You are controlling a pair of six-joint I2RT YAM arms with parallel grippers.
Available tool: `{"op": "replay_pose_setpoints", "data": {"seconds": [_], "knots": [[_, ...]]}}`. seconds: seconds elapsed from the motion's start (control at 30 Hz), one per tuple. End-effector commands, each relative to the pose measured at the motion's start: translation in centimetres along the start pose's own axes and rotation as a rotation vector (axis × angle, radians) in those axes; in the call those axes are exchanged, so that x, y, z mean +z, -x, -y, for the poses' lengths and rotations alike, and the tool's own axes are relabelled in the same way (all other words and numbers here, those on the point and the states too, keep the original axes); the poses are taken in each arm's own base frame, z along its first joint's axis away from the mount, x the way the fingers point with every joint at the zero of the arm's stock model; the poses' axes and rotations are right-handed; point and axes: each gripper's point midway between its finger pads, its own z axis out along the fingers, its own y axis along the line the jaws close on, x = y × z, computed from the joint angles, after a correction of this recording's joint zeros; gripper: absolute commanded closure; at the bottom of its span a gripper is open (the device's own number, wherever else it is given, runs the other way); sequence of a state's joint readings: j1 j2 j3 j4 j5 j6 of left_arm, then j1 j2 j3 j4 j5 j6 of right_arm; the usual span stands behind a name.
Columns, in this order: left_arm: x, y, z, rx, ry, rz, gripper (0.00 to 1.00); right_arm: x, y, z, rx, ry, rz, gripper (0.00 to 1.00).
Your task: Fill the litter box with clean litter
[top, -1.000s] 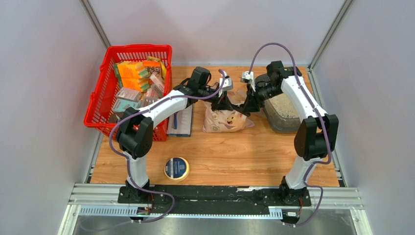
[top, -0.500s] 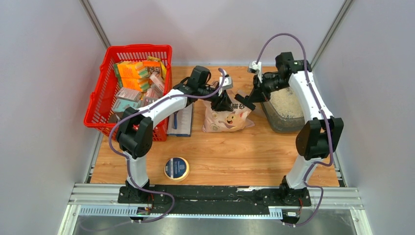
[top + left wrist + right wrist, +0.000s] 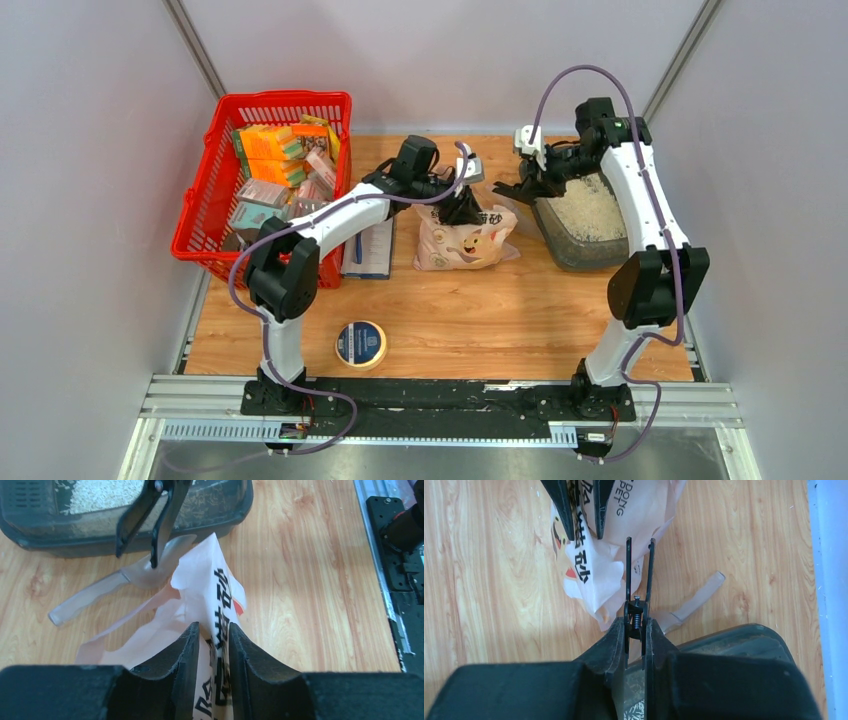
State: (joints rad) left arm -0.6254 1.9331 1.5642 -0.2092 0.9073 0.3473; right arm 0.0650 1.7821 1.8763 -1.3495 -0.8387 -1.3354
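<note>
Right hand (image 3: 636,625) is clamping on the black clip (image 3: 628,575), squeezing its handles, so the two thin prongs are standing apart. A second ago this hand was down at the bag top, meeting the left hand. Now we are seeing it up and to the right, at the left end of the litter box (image 3: 575,255), with the clip off the bag (image 3: 462,245).

In the left wrist view the prong tips are hanging over the clear scoop (image 3: 92,597), which is lying on the table (image 3: 480,310) between bag and box.

Left hand (image 3: 214,630) is staying at the bag top, fingers apart with the printed edge running between them.

The bag is sitting where it was, centre of the top view.

The litter box is sitting at the right of the top view, just right of the bag, more of it showing now that the right arm is further right. Clean litter (image 3: 590,212) is lying inside it.
</note>
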Motion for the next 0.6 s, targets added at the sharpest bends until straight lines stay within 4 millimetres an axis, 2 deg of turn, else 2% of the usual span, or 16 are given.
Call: {"op": "replay_pose_setpoints", "data": {"seconds": [0.0, 0.1, 0.13, 0.23, 0.4, 0.43, 0.47, 0.5, 0.53, 0.57], "knots": [[1.5, 2.4, -0.4, 0.102, 0.04, 0.055, 0.64, -1.6, -0.8, -7.0, 0.165, 0.188, -0.078, 1.0], [2.0, 2.3, -0.4, 0.123, 0.057, 0.046, 0.66, -2.0, -0.7, -7.5, 0.139, 0.182, -0.081, 1.0], [2.0, 2.2, -0.5, 0.127, 0.063, 0.042, 0.71, -1.9, -1.2, -7.9, 0.135, 0.193, -0.091, 1.0], [1.8, 1.9, -0.3, 0.144, 0.056, 0.022, 0.74, -2.1, -2.0, -8.6, 0.109, 0.2, -0.125, 1.0], [1.7, 0.5, 0.5, 0.175, 0.032, -0.024, 0.73, -2.3, -2.1, -9.5, 0.116, 0.204, -0.127, 1.0], [1.6, 0.6, 0.5, 0.184, 0.041, -0.031, 0.66, -2.4, -2.1, -9.6, 0.124, 0.201, -0.13, 1.0], [1.6, 0.1, 0.6, 0.19, 0.045, -0.038, 0.5, -2.5, -2.2, -9.7, 0.136, 0.197, -0.129, 1.0], [1.6, 0.0, 0.5, 0.21, 0.05, -0.038, 0.39, -2.6, -2.3, -9.8, 0.139, 0.197, -0.13, 1.0], [1.4, 0.5, 0.6, 0.24, 0.057, -0.026, 0.36, -2.6, -2.3, -9.9, 0.14, 0.194, -0.13, 1.0], [1.4, 0.1, 0.7, 0.251, 0.066, -0.03, 0.32, -2.7, -2.5, -10.0, 0.144, 0.194, -0.133, 1.0]]}}
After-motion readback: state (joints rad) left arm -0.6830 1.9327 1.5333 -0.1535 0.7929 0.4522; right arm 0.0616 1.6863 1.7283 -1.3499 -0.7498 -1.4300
